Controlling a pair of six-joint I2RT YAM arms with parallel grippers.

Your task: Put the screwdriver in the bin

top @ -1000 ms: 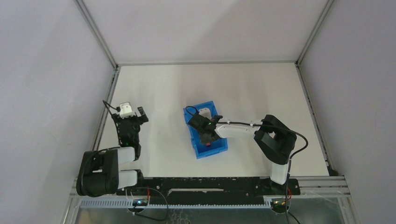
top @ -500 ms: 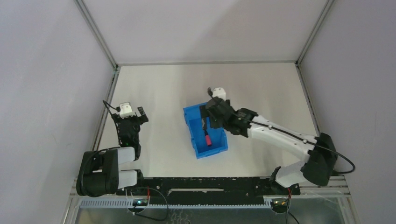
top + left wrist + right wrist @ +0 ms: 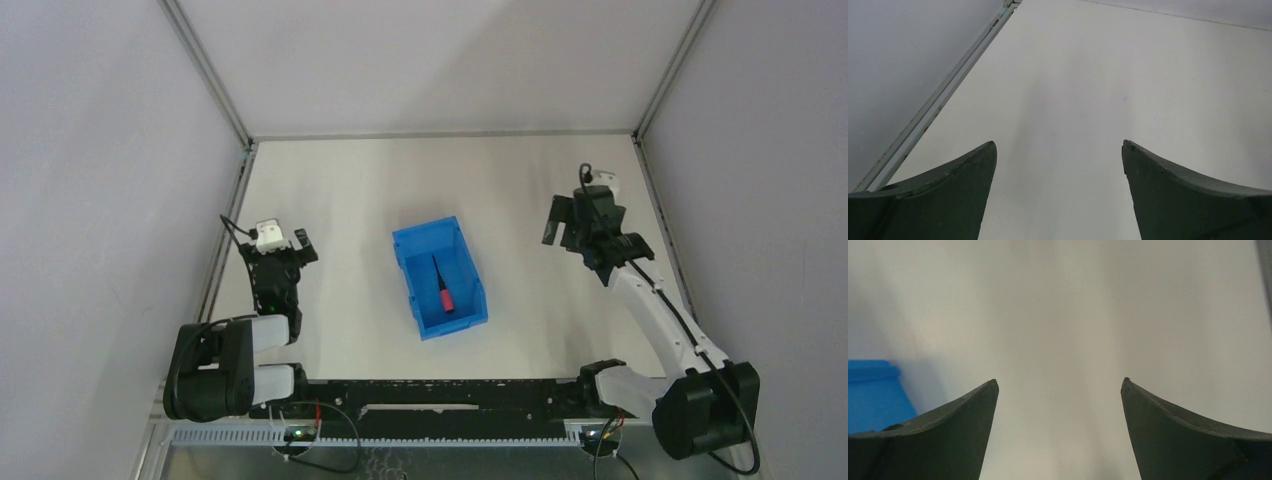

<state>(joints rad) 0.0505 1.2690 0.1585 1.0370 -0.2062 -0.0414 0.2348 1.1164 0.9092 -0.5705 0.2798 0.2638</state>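
Observation:
The blue bin [image 3: 469,308] stands mid-table in the top view. The screwdriver [image 3: 443,287] lies inside it, red handle toward the near end, black shaft pointing away. My right gripper [image 3: 556,222] is open and empty, raised to the right of the bin, well clear of it. In the right wrist view its jaws [image 3: 1059,385] stand wide over bare table, with a corner of the bin [image 3: 873,390] at the left edge. My left gripper [image 3: 283,240] is open and empty at the table's left side; its wrist view [image 3: 1059,145] holds only bare table.
White table with grey walls on three sides. A metal frame rail [image 3: 943,100] runs along the left edge and another [image 3: 660,215] along the right edge. The black base bar [image 3: 440,395] lies at the near edge.

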